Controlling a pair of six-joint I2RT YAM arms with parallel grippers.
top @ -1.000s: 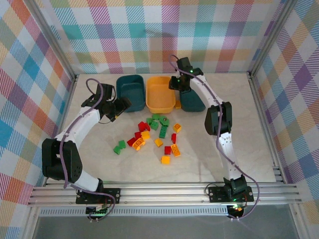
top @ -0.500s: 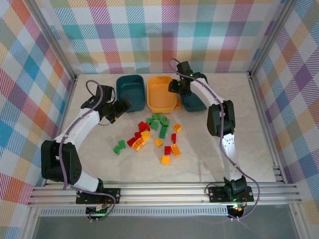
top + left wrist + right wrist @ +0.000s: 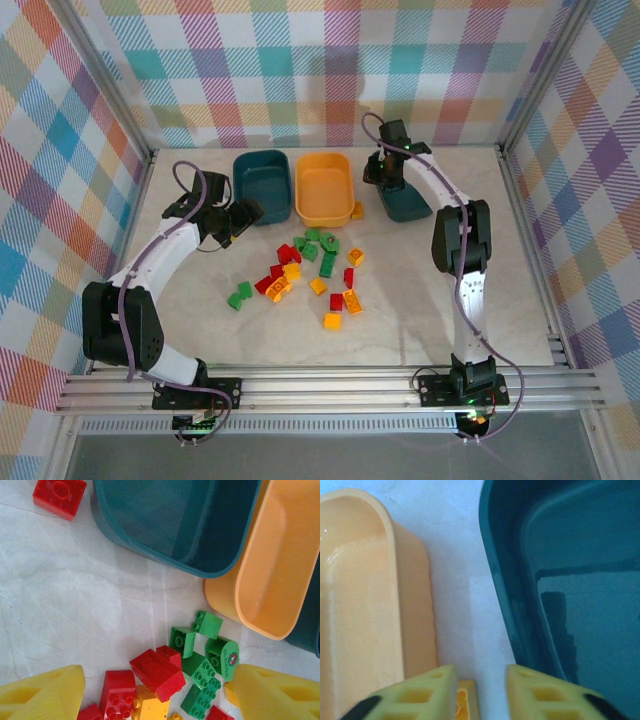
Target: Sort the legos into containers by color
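The legos, red, green and yellow, lie in a loose pile [image 3: 310, 268] mid-table; in the left wrist view a red brick [image 3: 156, 669] lies beside green bricks [image 3: 202, 672]. Three containers stand in a row behind them: a left teal bin [image 3: 262, 178], a yellow bin [image 3: 322, 190] and a right teal bin [image 3: 407, 205]. My left gripper [image 3: 245, 212] hangs open over the pile's left side [image 3: 160, 700], nothing between its fingers. My right gripper [image 3: 383, 178] is open over the strip of table between the yellow bin [image 3: 365, 605] and the right teal bin [image 3: 580, 580]. A yellow brick [image 3: 466, 700] lies below its left finger.
One red brick [image 3: 60, 495] lies apart, left of the left teal bin [image 3: 175, 525]. A yellow brick [image 3: 357, 211] rests on the table by the yellow bin's right corner. Metal rails [image 3: 330, 385] bound the near edge, and checked walls enclose the other sides.
My right arm has swung right, from the yellow bin's right edge to the left edge of the right teal bin. My left arm has stayed still.
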